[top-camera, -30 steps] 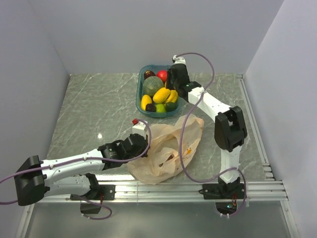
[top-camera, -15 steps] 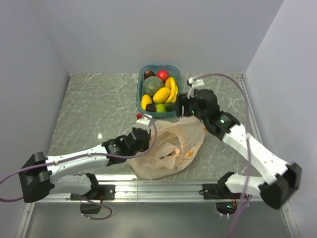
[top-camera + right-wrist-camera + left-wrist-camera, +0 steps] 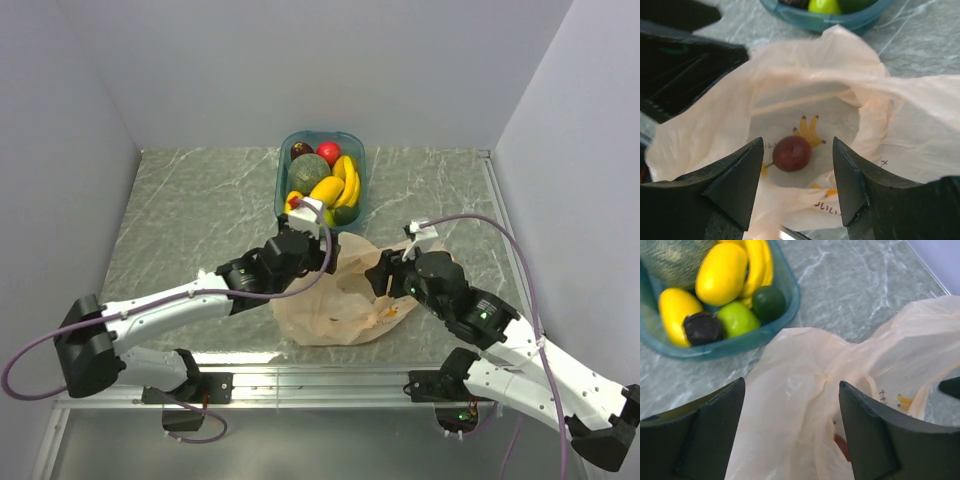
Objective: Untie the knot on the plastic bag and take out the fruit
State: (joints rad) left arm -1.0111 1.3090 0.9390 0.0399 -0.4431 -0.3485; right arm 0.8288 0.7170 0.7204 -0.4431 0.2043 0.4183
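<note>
- Left wrist: the left gripper (image 3: 791,390) is released, its black fingers spread wide above the plastic bag (image 3: 900,340) and gripping nothing. The bag fills the view from the centre out to 3 and 6 o'clock. At 10 o'clock the blue tub (image 3: 790,300) holds a yellow fruit (image 3: 722,272), the banana bunch (image 3: 757,265), a dark purple fruit (image 3: 702,327) and a dark green fruit (image 3: 769,302), with a bright green lime (image 3: 737,319) among them.
- Right wrist: the right gripper (image 3: 797,145) is also released, its fingers apart over the bag's gaping mouth. A small dark-red fruit (image 3: 791,154) lies on the bag's floor, seen between the fingertips. The left gripper shows at 10 o'clock and the tub at 12.
- Top: the bag lies on the table (image 3: 200,220), with the tub just beyond it at 12 o'clock and the melon (image 3: 308,172) inside the tub. The left gripper is at the bag's 11 o'clock edge and the right at its 2 o'clock edge.
</note>
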